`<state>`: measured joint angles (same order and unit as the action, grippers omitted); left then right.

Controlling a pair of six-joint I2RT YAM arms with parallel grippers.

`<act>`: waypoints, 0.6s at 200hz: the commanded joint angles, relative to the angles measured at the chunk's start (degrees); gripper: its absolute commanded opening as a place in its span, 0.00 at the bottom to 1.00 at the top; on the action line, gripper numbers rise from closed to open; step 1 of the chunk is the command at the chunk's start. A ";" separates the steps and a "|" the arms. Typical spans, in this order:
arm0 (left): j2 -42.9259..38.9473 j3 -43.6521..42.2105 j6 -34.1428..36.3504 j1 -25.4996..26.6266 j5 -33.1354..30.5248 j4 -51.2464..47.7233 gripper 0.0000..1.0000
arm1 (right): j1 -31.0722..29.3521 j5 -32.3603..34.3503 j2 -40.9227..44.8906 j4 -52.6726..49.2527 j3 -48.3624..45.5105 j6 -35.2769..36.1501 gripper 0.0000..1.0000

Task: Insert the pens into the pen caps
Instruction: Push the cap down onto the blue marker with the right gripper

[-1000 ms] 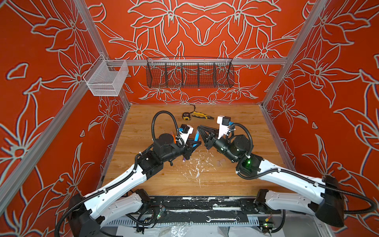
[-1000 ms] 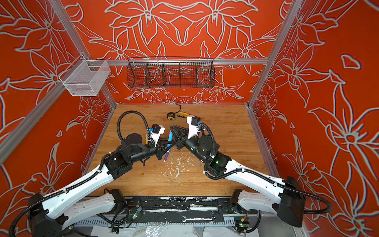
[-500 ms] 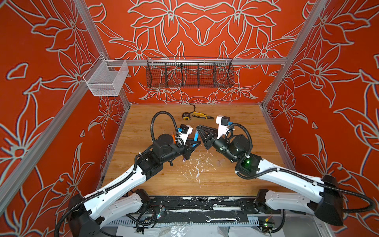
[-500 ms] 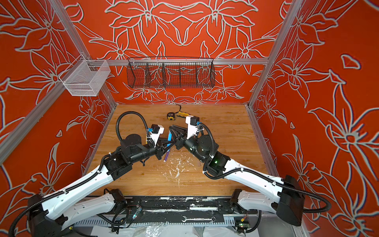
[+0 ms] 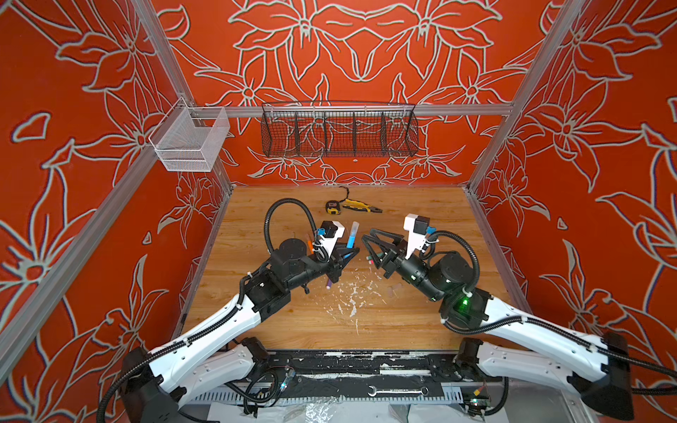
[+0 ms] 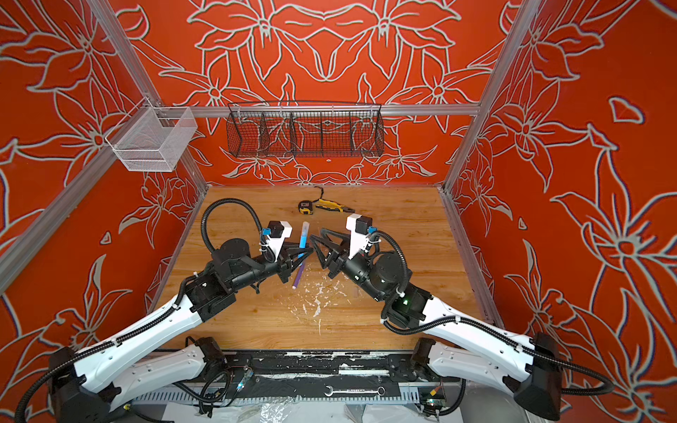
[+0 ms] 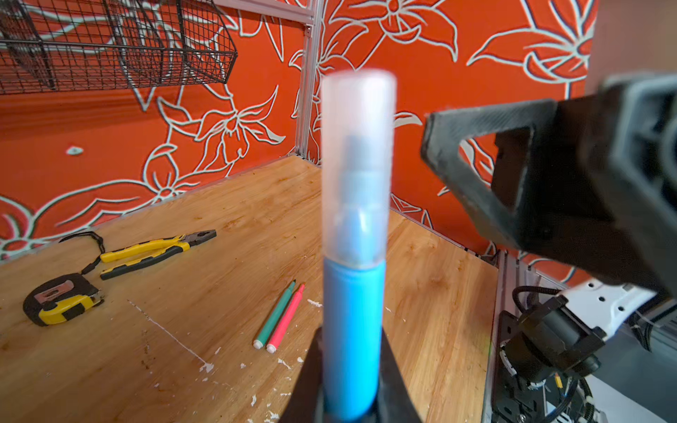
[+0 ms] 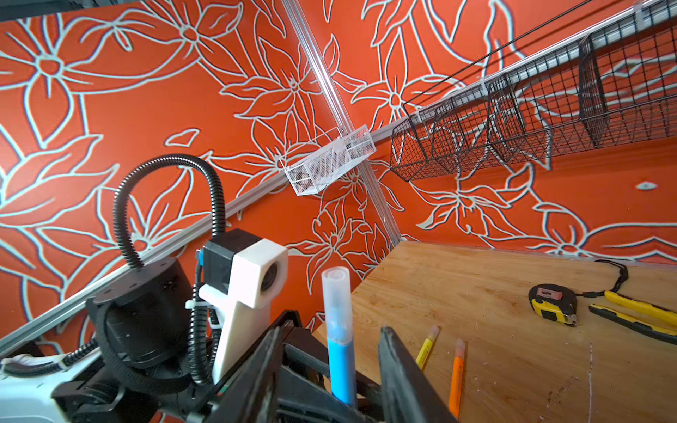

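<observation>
Blue pen, gripped upright by left fingers, wore its clear cap; right fingers had let go and stood part-open just beside it, so this pen looked done.

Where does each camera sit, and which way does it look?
Top views: high at the front, looking down at the table; left arm, right arm.
Left wrist: on the left arm, facing the far right corner; left claw grips the blue pen.
Right wrist: on the right arm, facing the far left corner; open right claw, left arm.
Shared: both wrist views show pen, pliers.
</observation>
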<state>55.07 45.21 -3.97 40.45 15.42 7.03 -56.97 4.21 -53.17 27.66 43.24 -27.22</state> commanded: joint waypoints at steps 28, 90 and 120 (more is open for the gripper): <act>3.10 0.97 7.08 -0.13 14.35 1.98 0.00 | -0.16 0.36 2.54 -1.90 -0.91 1.38 0.49; 6.36 2.97 8.71 0.16 14.72 0.09 0.00 | -0.16 0.54 2.59 -2.08 -0.80 1.79 0.43; 6.21 2.97 8.80 0.40 14.99 -0.08 0.00 | -0.20 3.00 1.48 -4.35 0.55 1.91 0.40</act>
<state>61.36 46.37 3.40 40.53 28.71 6.46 -56.97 4.51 -51.18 25.34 42.87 -26.11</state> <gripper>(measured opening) 0.139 0.405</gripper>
